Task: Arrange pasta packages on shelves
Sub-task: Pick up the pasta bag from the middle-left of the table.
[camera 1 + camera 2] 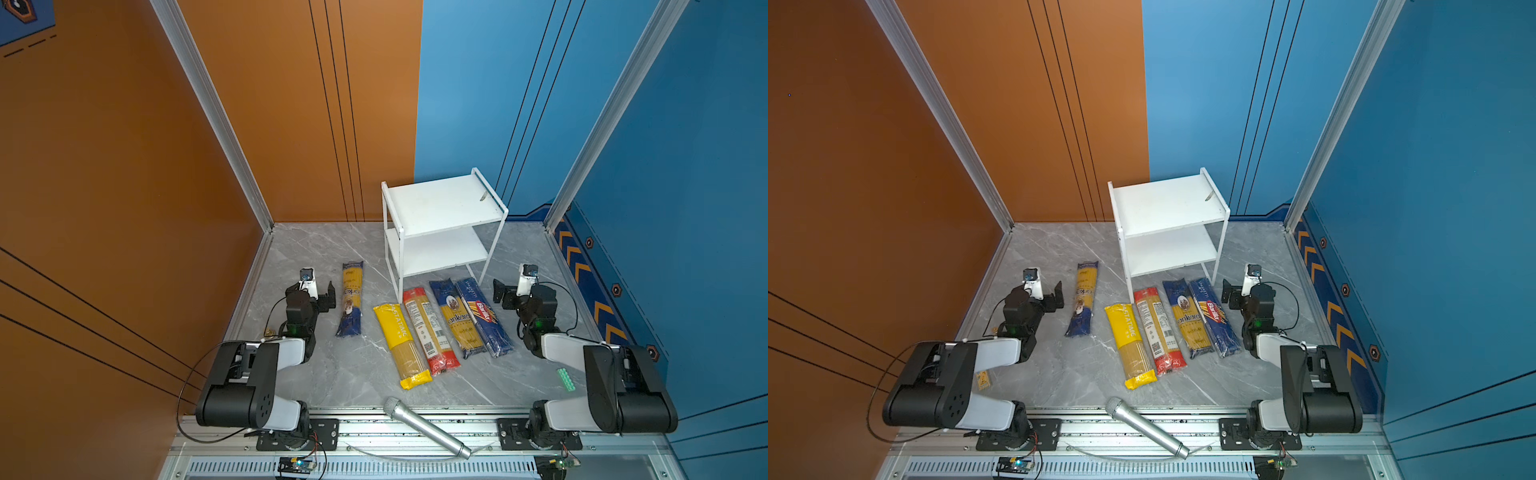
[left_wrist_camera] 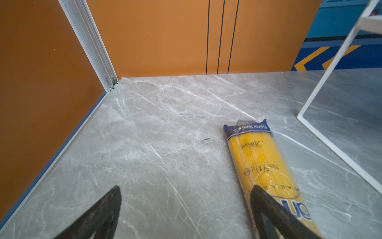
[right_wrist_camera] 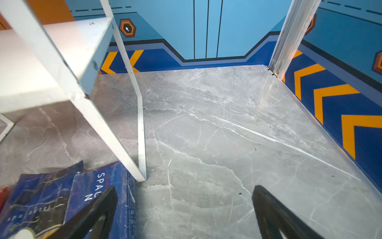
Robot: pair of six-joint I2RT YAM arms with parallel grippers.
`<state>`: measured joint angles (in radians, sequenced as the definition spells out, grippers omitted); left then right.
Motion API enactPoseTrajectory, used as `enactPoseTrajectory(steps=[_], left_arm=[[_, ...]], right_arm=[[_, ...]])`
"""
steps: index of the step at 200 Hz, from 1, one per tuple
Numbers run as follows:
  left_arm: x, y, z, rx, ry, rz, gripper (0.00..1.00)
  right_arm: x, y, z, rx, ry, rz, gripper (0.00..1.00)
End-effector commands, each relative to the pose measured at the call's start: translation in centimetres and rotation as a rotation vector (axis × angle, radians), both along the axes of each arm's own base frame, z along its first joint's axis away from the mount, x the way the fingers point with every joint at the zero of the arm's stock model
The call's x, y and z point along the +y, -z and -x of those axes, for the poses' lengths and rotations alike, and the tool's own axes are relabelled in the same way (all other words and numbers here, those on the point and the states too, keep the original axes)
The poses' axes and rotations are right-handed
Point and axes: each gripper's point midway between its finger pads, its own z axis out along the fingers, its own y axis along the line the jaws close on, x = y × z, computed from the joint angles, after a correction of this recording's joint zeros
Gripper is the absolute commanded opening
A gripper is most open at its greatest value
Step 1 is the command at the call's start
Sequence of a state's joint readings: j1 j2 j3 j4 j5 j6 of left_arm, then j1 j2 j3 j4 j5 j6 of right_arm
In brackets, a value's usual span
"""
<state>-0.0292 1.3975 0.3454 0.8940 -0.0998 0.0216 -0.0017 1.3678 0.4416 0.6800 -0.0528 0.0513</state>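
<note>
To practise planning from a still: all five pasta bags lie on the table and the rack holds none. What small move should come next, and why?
Probably slide the left gripper sideways over the lone ankara bag and lower it. Its jaws are open and empty, that bag lies right beside it, and the rack holds no bag yet.

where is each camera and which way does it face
Top views: high over the near edge, looking down on rack, pasta bags, microphone; left arm, right arm show.
Left wrist: on left arm, facing orange wall; open jaws show.
Right wrist: on right arm, facing blue wall; open jaws show.
Shared: both wrists see the rack.
</note>
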Motion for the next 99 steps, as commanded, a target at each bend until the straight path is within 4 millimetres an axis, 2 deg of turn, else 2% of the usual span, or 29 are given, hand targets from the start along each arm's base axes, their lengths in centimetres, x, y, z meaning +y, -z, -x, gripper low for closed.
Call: enactPoseTrajectory(steps=[1, 32, 54, 68, 99], left_arm=[[-1.0, 0.1, 0.8, 0.018, 0.048, -0.023, 0.98], [-2.0, -1.8, 1.3, -0.012, 0.083, -0.045, 0.98], [-3.1, -3.3, 1.3, -0.035, 0.120, 0.005, 0.98], [-4.0, -3.7, 1.3, -0.032, 0.154, 0.044, 0.98], [-6.3, -3.3, 1.6, 0.037, 0.206, 0.050, 0.98]], right_arm=[[1.3, -0.2, 0.7, 0.101, -0.063, -0.007, 1.00], [3.4, -1.4, 1.9, 0.183, -0.145, -0.038, 1.00], [4.9, -2.0, 3.2, 0.221, -0.184, -0.047, 1.00], [5.8, -2.5, 4.2, 0.234, -0.205, -0.072, 1.00], [8.1, -2.9, 6.4, 0.285, -0.276, -0.132, 1.00]])
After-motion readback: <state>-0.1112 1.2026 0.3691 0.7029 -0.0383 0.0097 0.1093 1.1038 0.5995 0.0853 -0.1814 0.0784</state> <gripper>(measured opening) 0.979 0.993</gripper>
